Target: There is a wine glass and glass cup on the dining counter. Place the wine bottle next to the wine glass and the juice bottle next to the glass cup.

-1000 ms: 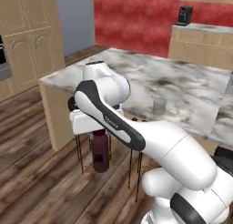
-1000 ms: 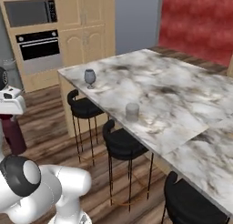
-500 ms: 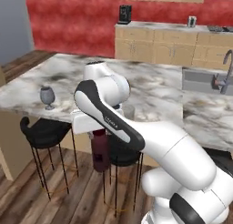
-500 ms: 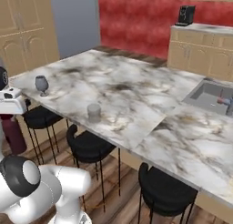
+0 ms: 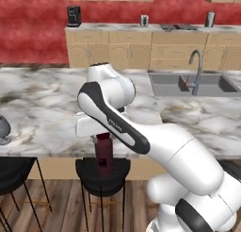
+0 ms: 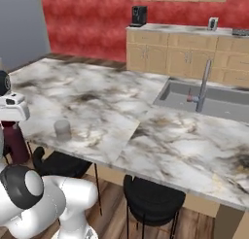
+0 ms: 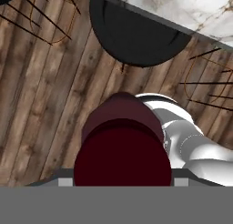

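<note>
So right now I'm carrying the juice bottle (image 5: 103, 155) with the gripper (image 5: 101, 140) clamped around its upper part, jaws narrowed onto it, bottle hanging upright below the hand. It sits low, off the edge of the dining counter (image 5: 42, 108), roughly in front of a black stool (image 5: 102, 170). My guess is it's held that low and close to the body so it travels safely while the base is lining up with the counter; it'll have to come up over the marble edge before it can be set down.

In the left base view I get the arm wrapping over the bottle, plus the wine glass (image 5: 3, 129) at the far left edge of the counter, well apart from the bottle. What it hides is the glass cup, since the arm covers that stretch of marble.

Swinging to the right base view, the glass cup (image 6: 62, 129) stands near the counter's front edge, with the juice bottle (image 6: 15, 143) down and to its left, below the top and near it.

Looking down the hand view, I just get the maroon cap of the juice bottle (image 7: 122, 150) end-on, wood floor and the stool (image 7: 136, 34) under it. That tells me the bottle is centred in the grip.
</note>
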